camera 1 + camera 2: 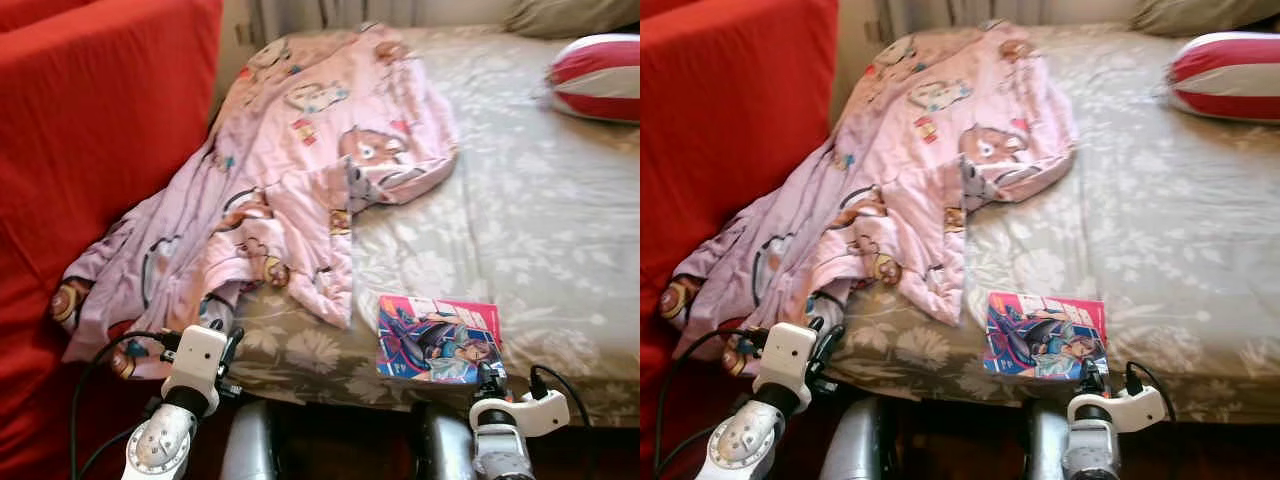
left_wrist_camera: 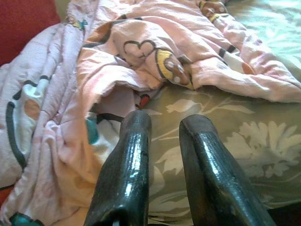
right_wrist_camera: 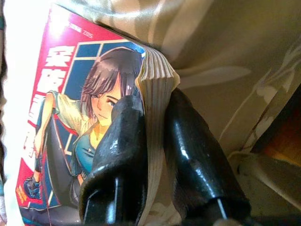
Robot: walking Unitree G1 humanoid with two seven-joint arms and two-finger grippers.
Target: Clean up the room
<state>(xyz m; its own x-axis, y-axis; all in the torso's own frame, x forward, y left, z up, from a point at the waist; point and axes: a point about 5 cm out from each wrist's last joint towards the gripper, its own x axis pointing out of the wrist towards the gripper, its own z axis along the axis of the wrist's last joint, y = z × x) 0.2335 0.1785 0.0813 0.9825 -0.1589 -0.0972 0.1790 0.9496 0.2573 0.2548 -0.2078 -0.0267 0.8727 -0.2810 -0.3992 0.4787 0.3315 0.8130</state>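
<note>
From the left eye view, a bed (image 1: pixel 520 200) covered in a grey-green floral sheet is seen. A pink cartoon-printed blanket (image 1: pixel 300 170) is spread over its left side and hangs over the left edge against a red sofa (image 1: pixel 90 150). A red-and-white striped cushion (image 1: pixel 597 75) lies at the far right corner. A comic book (image 1: pixel 438 338) with a bright illustrated cover lies flat at the near edge of the bed, and the right gripper (image 1: pixel 490 378) is placed at its near right corner. The left gripper (image 1: pixel 228 345) is held at the near edge beside the hanging blanket.

In the right eye view the same arrangement is shown, with the book at the near edge.

In the left wrist view, the left gripper's fingers (image 2: pixel 124 165) are seen parted by a narrow gap with nothing between them, pointed at the sheet just below the blanket's fold.

In the right wrist view, the right gripper's fingers (image 3: pixel 117 141) are closed upon the book's page edge, one on the cover and one beneath. Large white characters are printed on the red cover, but they cannot be read.
</note>
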